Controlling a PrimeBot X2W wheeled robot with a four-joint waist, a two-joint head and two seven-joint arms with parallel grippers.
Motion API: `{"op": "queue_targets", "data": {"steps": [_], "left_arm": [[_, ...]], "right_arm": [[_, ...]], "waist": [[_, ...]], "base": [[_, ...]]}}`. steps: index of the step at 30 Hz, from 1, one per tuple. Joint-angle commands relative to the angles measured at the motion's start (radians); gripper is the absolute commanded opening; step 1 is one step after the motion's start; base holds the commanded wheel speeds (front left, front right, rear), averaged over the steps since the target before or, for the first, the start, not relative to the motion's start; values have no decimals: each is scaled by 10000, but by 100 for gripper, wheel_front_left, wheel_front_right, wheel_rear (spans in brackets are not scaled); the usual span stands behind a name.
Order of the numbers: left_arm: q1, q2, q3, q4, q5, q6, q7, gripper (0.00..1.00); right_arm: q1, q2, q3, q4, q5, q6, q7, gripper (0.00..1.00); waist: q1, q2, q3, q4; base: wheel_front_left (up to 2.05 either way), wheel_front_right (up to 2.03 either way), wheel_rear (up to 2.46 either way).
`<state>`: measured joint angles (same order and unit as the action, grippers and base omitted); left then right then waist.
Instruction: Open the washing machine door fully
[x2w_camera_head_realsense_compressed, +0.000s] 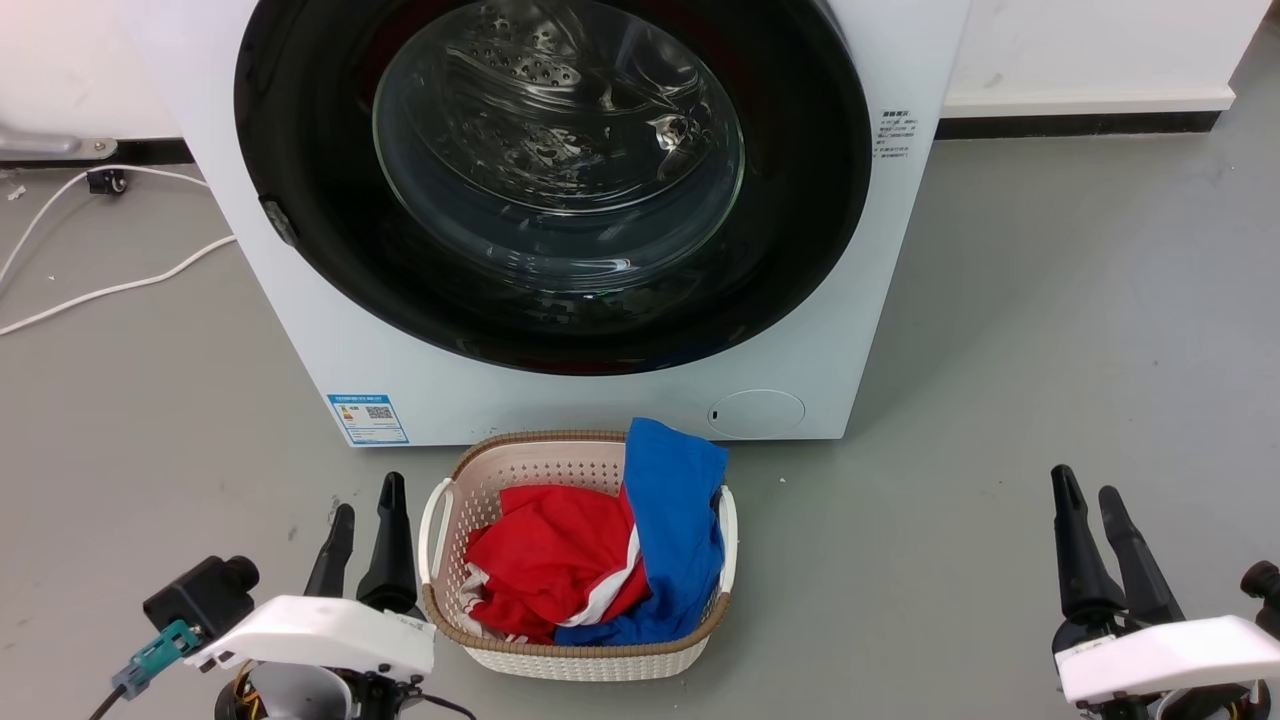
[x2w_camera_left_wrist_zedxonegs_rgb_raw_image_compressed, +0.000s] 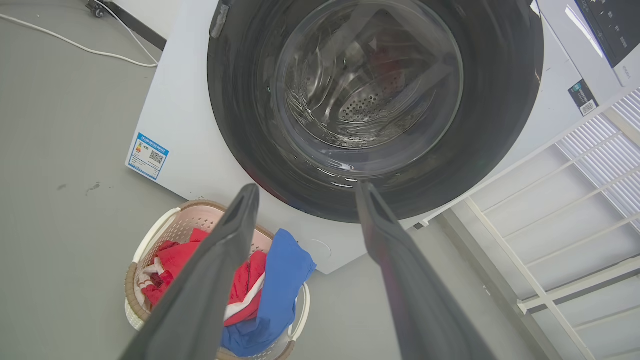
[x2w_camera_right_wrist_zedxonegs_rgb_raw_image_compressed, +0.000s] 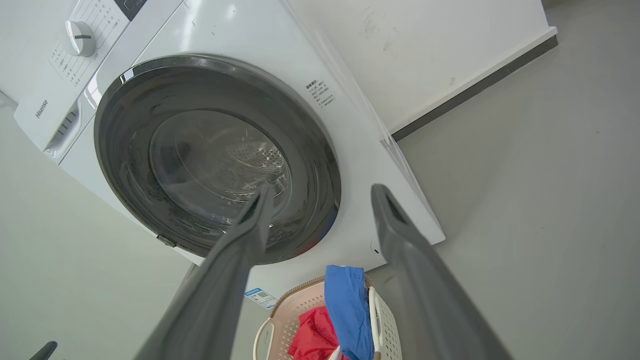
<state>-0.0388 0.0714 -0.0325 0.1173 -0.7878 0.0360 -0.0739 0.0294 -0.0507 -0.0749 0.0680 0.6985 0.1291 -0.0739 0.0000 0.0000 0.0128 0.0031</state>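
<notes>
I see bright, soft light. White glare sits on the washing machine door (x2w_camera_head_realsense_compressed: 300, 150); edges beside it look bent.

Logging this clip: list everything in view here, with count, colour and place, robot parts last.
washing machine: 1, white, ahead on the floor
door: 1, black with clear glass centre, shut on the machine's front
filter cover: 1, white, front's lower right
label: 1, blue, front's lower left
dial: 1, white, above the door
basket: 1, cream with brown rim, floor before the machine
red garment: 1, in the basket
blue garment: 1, in the basket, over its far rim
cable: count unclear, white, floor left of machine
rack: 1, white, beside the machine
left gripper: 1, dark, open, left of the basket
right gripper: 1, dark, open, right of the basket
</notes>
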Motion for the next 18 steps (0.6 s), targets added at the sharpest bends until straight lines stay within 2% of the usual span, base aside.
{"op": "queue_targets", "data": {"steps": [1, 18], "left_arm": [[-6, 113, -98, -163, 340, 72, -109, 100], [147, 276, -670, -394, 2231, 303, -615, 100]], "right_arm": [[-4, -22, 20, -197, -388, 18, -111, 100], [320, -15, 31, -689, -2494, 19, -616, 100]], "waist": [[0, 0, -2, 0], [0, 0, 7, 15]], "base": [[0, 0, 0], [0, 0, 0]]}}
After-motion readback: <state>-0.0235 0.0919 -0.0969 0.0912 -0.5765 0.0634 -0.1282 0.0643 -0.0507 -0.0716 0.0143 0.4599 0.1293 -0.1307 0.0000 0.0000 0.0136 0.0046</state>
